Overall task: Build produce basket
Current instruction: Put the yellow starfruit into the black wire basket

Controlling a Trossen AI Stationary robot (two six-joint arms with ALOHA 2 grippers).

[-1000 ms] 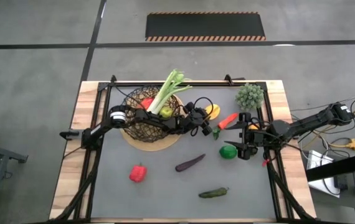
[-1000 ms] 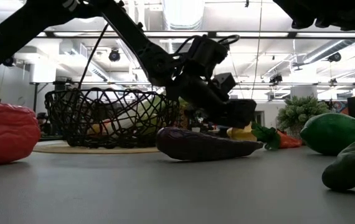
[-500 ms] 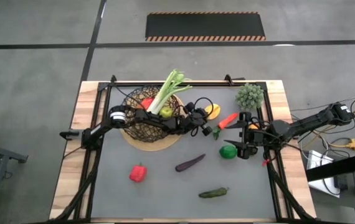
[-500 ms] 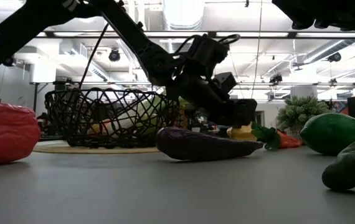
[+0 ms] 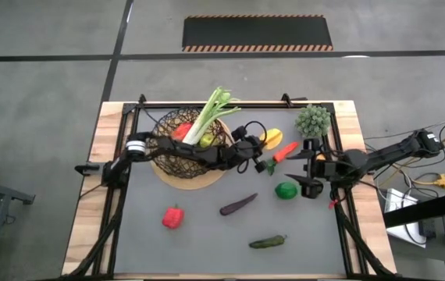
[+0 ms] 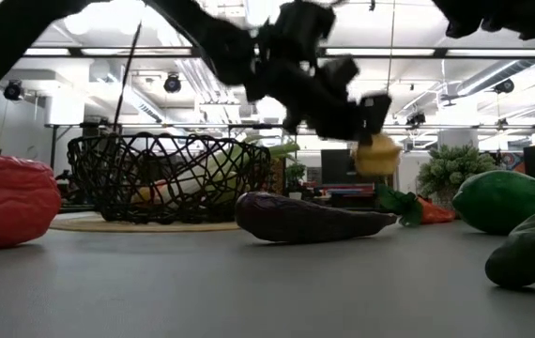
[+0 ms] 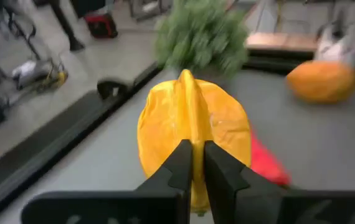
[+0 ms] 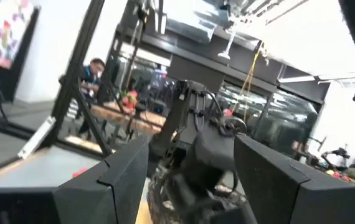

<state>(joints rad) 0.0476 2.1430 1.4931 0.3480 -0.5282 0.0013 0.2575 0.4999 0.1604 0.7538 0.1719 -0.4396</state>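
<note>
The yellow star fruit is pinched in the left gripper (image 7: 193,163), lifted clear for carrying to the basket (image 5: 183,148); the right gripper (image 5: 307,173) is spread, idle.

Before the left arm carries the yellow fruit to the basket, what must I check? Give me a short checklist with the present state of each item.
1. Left gripper shut on the star fruit: ok.
2. Star fruit lifted clear of the table: ok, in the low view it hangs above the eggplant.
3. Room in the basket beside the leek: cannot tell.
4. Right gripper away from the path, by the lime: ok.
5. Red pepper and cucumber off the path: ok.
</note>
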